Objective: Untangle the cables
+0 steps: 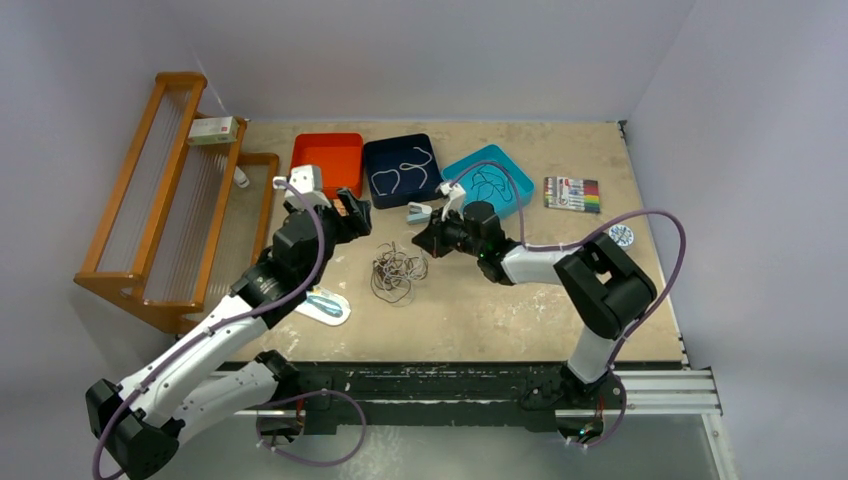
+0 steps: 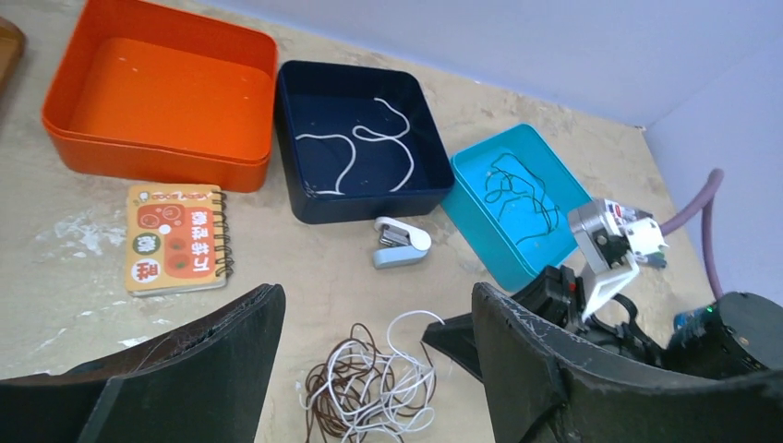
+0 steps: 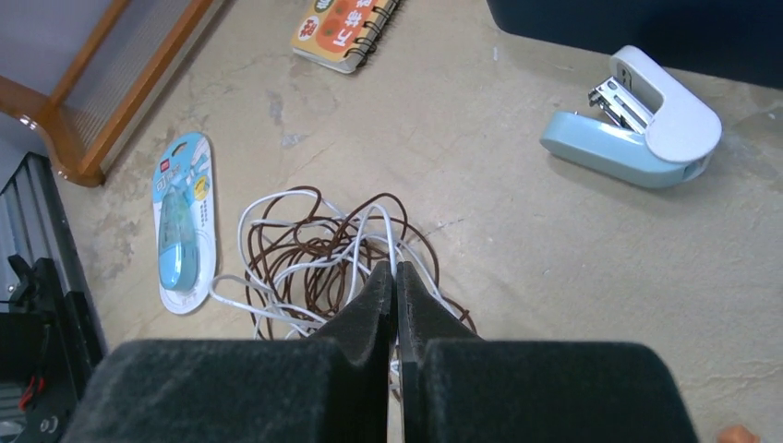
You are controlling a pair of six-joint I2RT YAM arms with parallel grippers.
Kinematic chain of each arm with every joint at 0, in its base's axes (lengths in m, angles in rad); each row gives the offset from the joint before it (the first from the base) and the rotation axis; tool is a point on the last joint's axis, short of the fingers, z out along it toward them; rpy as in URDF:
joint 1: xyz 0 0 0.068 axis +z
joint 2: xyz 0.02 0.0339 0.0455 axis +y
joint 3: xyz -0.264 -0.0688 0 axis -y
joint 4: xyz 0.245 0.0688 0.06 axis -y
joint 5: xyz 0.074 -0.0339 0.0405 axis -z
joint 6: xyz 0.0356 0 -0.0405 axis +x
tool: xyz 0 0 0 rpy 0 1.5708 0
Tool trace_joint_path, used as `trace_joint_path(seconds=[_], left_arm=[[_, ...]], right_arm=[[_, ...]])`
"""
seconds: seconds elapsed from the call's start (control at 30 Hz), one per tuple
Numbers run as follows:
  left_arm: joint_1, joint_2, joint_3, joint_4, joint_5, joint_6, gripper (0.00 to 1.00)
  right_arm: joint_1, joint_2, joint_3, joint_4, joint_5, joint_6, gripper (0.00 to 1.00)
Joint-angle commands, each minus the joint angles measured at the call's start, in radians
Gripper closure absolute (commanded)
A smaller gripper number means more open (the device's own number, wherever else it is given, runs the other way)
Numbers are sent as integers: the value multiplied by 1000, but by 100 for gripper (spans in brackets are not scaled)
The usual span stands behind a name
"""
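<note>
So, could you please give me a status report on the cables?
Left gripper open near the cable tangle. Right gripper shut at its edge. Brown and white strands knotted. Stapler apart.

Near part of the cable tangle behind the right jaws

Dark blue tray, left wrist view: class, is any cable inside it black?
No, the cable lying in the dark blue tray is white against its dark floor.

Three trays stand in a row at the far side of the surface: left tray, middle tray holding a cable, right tray holding a second cable. The notebook lies before the left tray, the stapler before the middle tray, and the tangle nearer, at centre.
</note>
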Motion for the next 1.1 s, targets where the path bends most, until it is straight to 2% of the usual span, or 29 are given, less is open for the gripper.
trace_joint_path(seconds=[0.0, 0.4, 0.67, 1.07], left_arm=[[0, 1, 26, 1, -74, 19, 27], [-1, 64, -70, 97, 12, -30, 27], [-1, 72, -129, 131, 29, -42, 27], [0, 90, -178, 185, 70, -34, 27]], right_arm=[[0, -96, 43, -15, 20, -43, 100], [0, -366, 162, -232, 163, -156, 100], [1, -439, 281, -252, 195, -154, 100], [1, -459, 424, -268, 253, -177, 100]])
